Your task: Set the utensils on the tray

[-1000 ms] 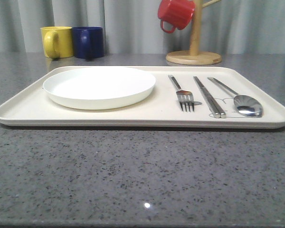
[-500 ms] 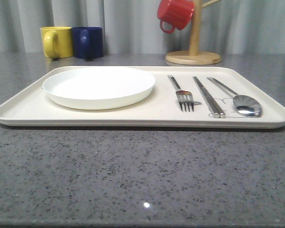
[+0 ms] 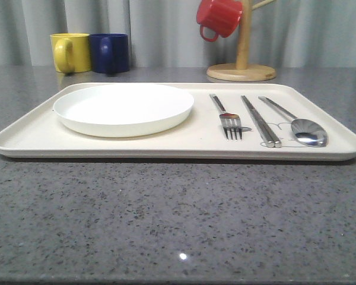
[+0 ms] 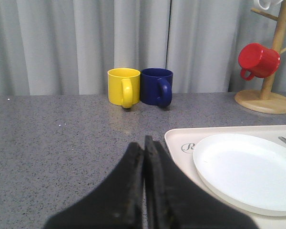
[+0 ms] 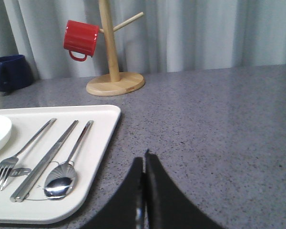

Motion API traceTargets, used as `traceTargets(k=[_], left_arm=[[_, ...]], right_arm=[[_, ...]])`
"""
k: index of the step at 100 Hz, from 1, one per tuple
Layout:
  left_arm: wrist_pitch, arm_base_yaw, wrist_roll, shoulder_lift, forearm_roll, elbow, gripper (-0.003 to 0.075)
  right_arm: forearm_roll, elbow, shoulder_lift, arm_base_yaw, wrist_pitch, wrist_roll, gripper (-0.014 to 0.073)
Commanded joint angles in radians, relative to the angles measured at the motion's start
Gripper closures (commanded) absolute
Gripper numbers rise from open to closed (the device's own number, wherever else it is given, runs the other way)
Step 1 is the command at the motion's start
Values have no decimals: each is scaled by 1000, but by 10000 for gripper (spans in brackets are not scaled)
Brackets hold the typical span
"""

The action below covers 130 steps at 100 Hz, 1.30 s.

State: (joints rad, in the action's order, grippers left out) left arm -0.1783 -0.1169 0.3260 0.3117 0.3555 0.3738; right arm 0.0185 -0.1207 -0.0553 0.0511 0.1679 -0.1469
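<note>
While the cream tray (image 3: 184, 142) is lying flat on the grey speckled bench (image 3: 166, 219), all the utensils are resting inside its raised rim. Toward its left half the round white plate (image 3: 123, 108) is sitting upright and bare. To the right of the plate, well apart from it, the fork (image 3: 226, 116), the pair of flat chopsticks (image 3: 260, 120) and the spoon (image 3: 294, 122) are lying side by side in that order, handles pointing away from the camera — the fork tines and spoon bowl nearest the front rim. A faint grey drawing is showing on the tray surface under the chopstick tips and spoon bowl.

Behind the tray, a yellow mug (image 3: 70, 52) and a dark blue mug (image 3: 110, 52) are standing just beside each other at the back left, and a red mug (image 3: 219, 17) is hanging from a wooden mug stand (image 3: 242, 65) at the back right.

In the left wrist view the left gripper (image 4: 144, 143) is hovering over bare bench beside the tray's corner, its fingers (image 4: 131, 167) pressed together and holding nothing. In the right wrist view the right gripper (image 5: 144, 160) is sitting off the tray's right edge — its fingers (image 5: 157, 191) likewise closed on nothing.
</note>
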Motion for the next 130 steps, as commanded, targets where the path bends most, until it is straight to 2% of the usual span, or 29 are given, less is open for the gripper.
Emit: traceTargets(k=[1,29,130], left_arm=[[85,1,-2,6,5,26,738],[85,1,-2,6,5,26,738],[85,1,-2,6,5,26,738]], right_arm=[[-38,17,55,-39,-95,26,662],[-35,132,88,-60,-257,27,662],[-30,130,88,-60,-230,27,662]])
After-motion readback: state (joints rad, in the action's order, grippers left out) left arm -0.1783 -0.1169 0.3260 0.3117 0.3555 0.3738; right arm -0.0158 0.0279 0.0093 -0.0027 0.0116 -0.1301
